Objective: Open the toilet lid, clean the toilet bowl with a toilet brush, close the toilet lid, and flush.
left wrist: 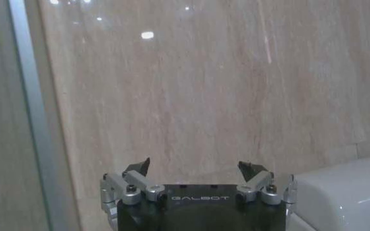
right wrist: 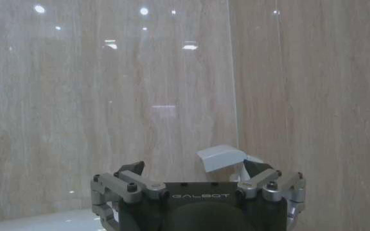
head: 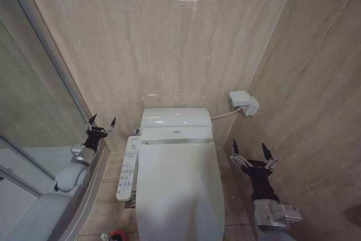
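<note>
Left gripper (head: 101, 123) hangs w/ jaws spread wide, nothing in them, by the glass partition (head: 34, 88). Just to its right: control panel (head: 128, 167), then the toilet lid (head: 179, 187), shut flat over the bowl (tank cover (head: 175, 119) behind it). Toilet brush (head: 115, 235) sits low beside the panel's near end. Right gripper (head: 252, 154) is right of the lid, fingers wide apart, empty, w/ a white wall box (head: 244, 101) beyond it.

Lighting's pretty even and warm, nothing harsh. Small ceiling-light reflections dot the glossy wall tiles (right wrist: 108, 96) in both wrist views, and the toilet lid (head: 179, 187) has a soft sheen. Wrist shots look slightly soft; head view bends at the edges.
</note>
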